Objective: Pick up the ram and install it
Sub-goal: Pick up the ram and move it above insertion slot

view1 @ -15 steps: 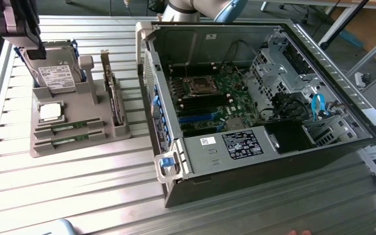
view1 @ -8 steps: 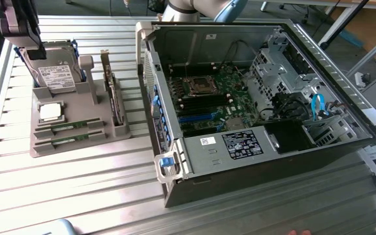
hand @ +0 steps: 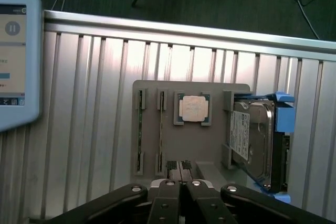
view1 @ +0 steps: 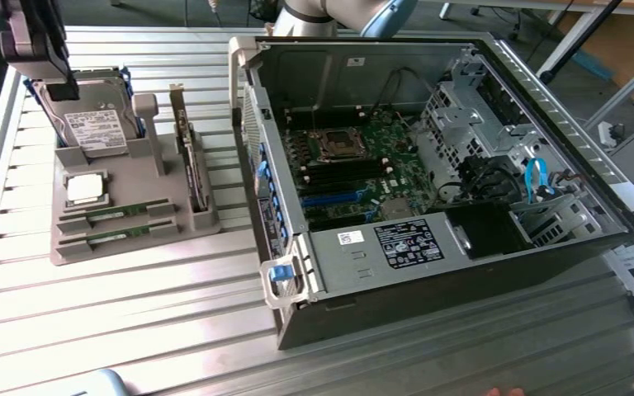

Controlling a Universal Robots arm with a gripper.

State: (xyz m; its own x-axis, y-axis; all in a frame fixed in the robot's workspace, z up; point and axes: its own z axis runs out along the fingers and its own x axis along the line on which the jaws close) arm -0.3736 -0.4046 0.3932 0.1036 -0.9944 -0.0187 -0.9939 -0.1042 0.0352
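Green, thin, set on edge: ram point(view1: 119, 212), in a slot of the grey holder point(view1: 141, 250) at the left of the exterior view, with a second stick point(view1: 113, 238) just beside it toward the lower edge. Not yet lifted, and well apart from the motherboard point(view1: 372, 157) inside the open computer case point(view1: 405, 289) at centre and right.

Judged risky on several counts:
- Could be knocked askew if met by a closed tool.
- Could drag the neighbouring stick along, with so little room between the two.
- Could flex or crack if pinched off-centre, being so slender.

Also close by and easy to bump: square processor point(view1: 83, 188) just above the sticks in the frame, hard drive point(view1: 95, 124) propped on edge at upper left, expansion card point(view1: 192, 173) upright along the holder's right side.

Tool point(view1: 62, 87) at upper left, over the hard drive and apart from the ram. In the wrist view, same tool point(hand: 180, 170) with fingers pressed together, holding nothing. Ribbed metal counter point(view1: 130, 313) beneath all.
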